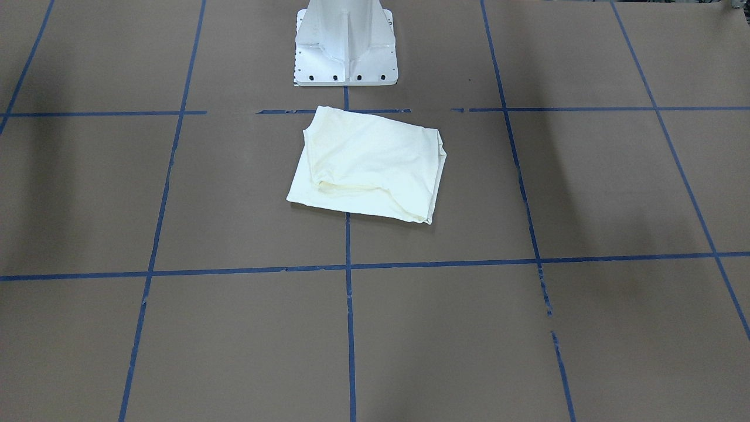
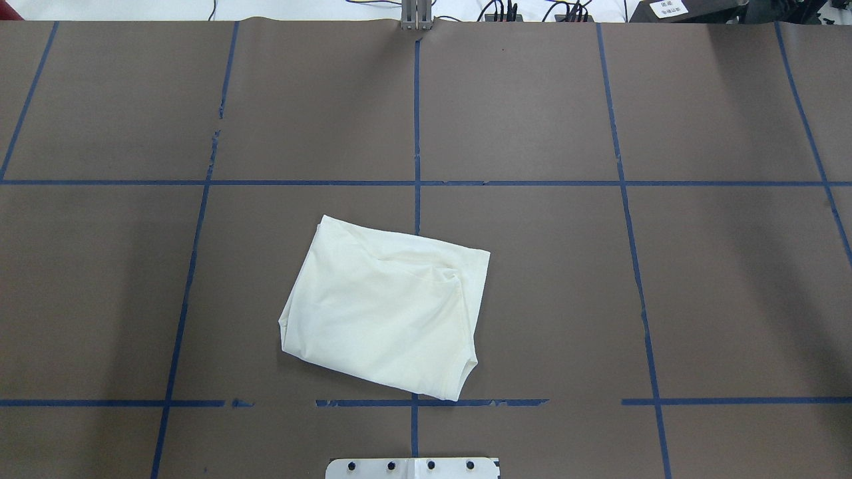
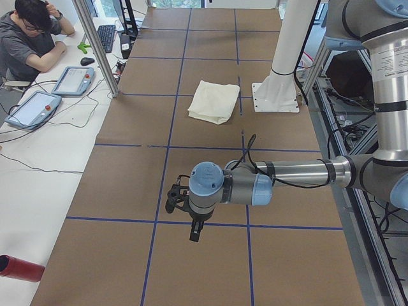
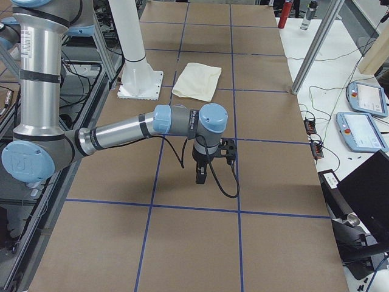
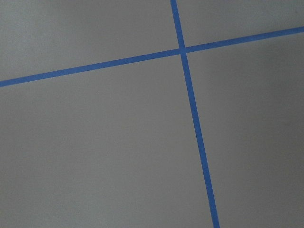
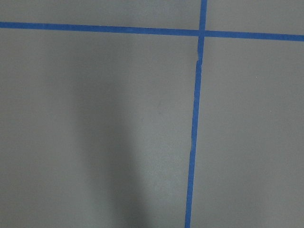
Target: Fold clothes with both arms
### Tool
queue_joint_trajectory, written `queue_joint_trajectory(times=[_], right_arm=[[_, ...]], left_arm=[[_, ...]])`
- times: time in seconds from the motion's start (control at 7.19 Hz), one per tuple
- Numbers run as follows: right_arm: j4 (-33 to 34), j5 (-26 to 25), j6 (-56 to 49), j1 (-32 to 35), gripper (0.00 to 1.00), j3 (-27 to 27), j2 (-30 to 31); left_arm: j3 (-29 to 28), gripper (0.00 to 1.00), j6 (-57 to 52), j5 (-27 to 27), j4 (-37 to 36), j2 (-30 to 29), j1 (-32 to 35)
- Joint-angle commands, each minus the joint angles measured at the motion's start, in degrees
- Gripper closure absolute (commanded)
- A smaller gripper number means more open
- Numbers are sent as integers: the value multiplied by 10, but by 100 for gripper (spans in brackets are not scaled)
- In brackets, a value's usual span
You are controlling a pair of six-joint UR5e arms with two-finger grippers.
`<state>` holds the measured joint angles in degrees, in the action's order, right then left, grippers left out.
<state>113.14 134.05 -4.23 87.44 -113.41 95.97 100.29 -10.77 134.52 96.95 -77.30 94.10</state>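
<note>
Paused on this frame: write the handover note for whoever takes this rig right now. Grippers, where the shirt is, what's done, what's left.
Left gripper: hangs over bare table at the robot's left end, far from the shirt, no cloth in it. Open or shut cannot be told.
Right gripper: likewise, at the robot's right end.
Cream long-sleeved T-shirt: on the brown paper-covered table, just in front of the white metal pedestal. It is folded into a compact, skewed rectangle, plain side up, no sleeve sticking out.
Done: the folding, apparently.
Left: perhaps squaring the rumpled edge.

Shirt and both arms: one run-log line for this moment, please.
shirt: folded, plain side up, near pedestal | left arm: off shirt, over table | right arm: same | jaws: cannot tell
</note>
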Motion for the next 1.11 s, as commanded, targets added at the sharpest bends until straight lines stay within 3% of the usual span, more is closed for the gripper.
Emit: queue_joint_trajectory(times=[0.0, 0.97], right_arm=[[0, 1, 0, 0, 0, 1, -1], [0, 0, -1, 0, 0, 3, 0]], left_arm=[[11, 0, 15, -15, -1, -3, -32], [32, 0, 48, -23, 2, 1, -53]])
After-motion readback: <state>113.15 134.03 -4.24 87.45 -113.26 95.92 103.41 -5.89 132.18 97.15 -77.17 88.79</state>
